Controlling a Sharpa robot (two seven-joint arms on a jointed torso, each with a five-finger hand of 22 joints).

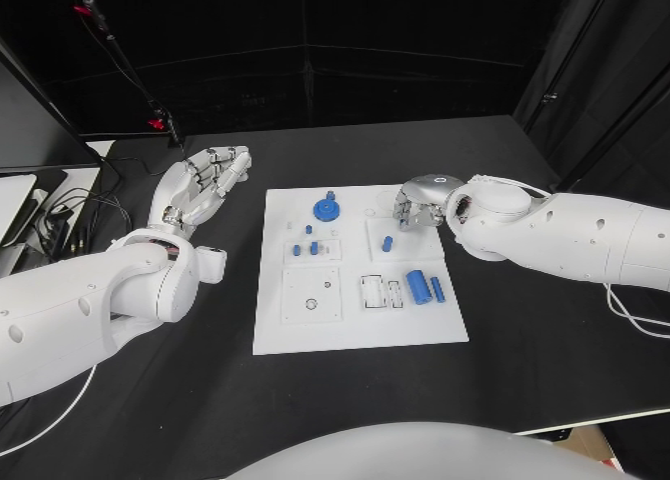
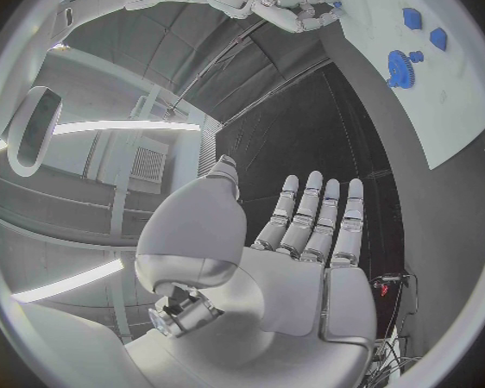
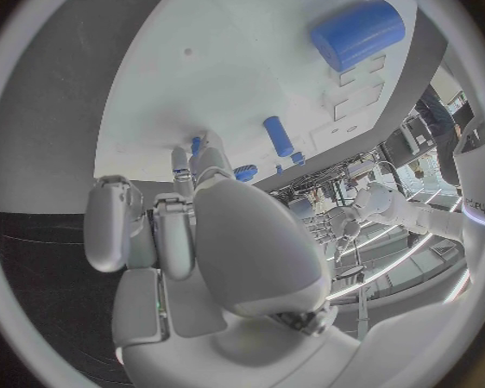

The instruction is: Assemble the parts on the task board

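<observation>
On black table (image 1: 566,340), white task board (image 1: 357,330) (dark curtains behind).

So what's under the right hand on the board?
The right hand hovers over the board's far right part. A small blue part lies on the white plate near its fingertips. Whether they touch it, and anything directly beneath the palm, is covered.

Matt white task board (image 1: 357,330), matt black table (image 1: 537,360)
</observation>
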